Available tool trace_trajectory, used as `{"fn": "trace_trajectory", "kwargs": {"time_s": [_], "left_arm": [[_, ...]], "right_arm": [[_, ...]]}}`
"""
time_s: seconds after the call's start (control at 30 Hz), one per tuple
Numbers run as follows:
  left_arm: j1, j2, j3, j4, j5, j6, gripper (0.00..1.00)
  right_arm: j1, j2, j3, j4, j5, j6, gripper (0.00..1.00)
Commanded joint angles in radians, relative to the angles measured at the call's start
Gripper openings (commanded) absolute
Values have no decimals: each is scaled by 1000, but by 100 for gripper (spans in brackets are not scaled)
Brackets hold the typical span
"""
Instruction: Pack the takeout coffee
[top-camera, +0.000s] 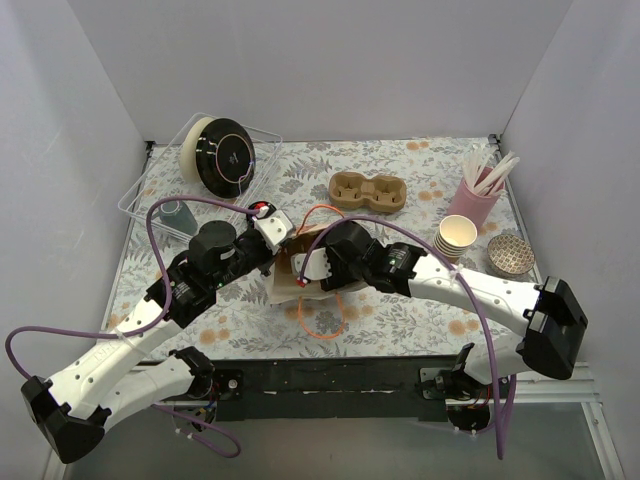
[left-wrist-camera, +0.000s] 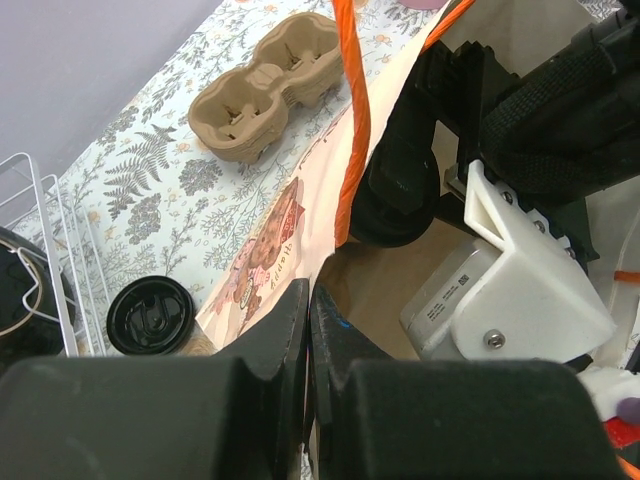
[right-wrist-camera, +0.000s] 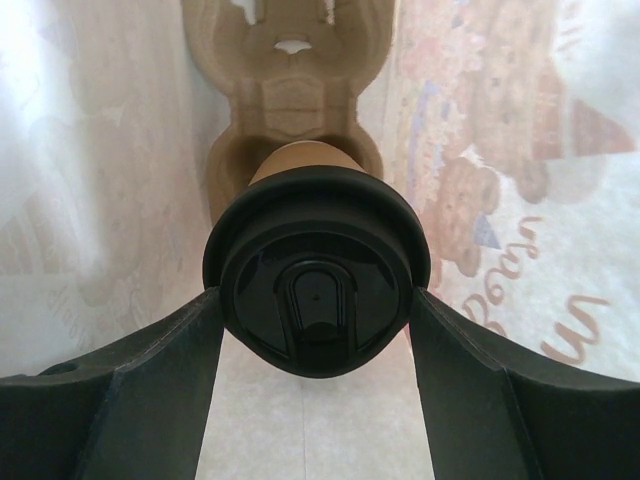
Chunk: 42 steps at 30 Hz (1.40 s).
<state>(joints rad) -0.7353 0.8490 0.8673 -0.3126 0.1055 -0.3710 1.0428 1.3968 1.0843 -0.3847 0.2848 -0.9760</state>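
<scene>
Grips the takeout coffee (right-wrist-camera: 316, 270) between the two fingers (right-wrist-camera: 140, 380) of the right gripper (right-wrist-camera: 315, 305), pressed on either side of the black lid, with the cup upright. Hangs straight beyond the fingertips over the near well of a cup carrier (right-wrist-camera: 290, 90) on the floor of the paper bag (right-wrist-camera: 500, 170), with the bag's walls close on both sides of the fingers. Cannot tell from this angle whether seated in the well or hovering just above it.

Pinches shut with the left gripper (left-wrist-camera: 309, 300), apparently on the bag's rim, to hold the mouth open. Shows an orange handle (left-wrist-camera: 352, 120) just ahead of those fingers, and a second lidded cup (left-wrist-camera: 150, 315) outside the bag to their left.

Reads as the placing step, nearly done. Calls next for a straight descent into the well, then spreading the fingers and lifting out without snagging the walls.
</scene>
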Motion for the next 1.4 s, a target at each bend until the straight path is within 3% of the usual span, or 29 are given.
{"fn": "trace_trajectory", "kwargs": {"time_s": [0.0, 0.43, 1.37], "left_arm": [[-4, -5, 36, -23, 16, -2, 0], [-4, 1, 38, -23, 33, -16, 0], [8, 15, 62, -20, 83, -157, 0]], "right_arm": [[0, -2, -21, 46, 5, -47, 29], [5, 4, -60, 132, 62, -69, 28], [0, 45, -127, 279, 5, -116, 28]]}}
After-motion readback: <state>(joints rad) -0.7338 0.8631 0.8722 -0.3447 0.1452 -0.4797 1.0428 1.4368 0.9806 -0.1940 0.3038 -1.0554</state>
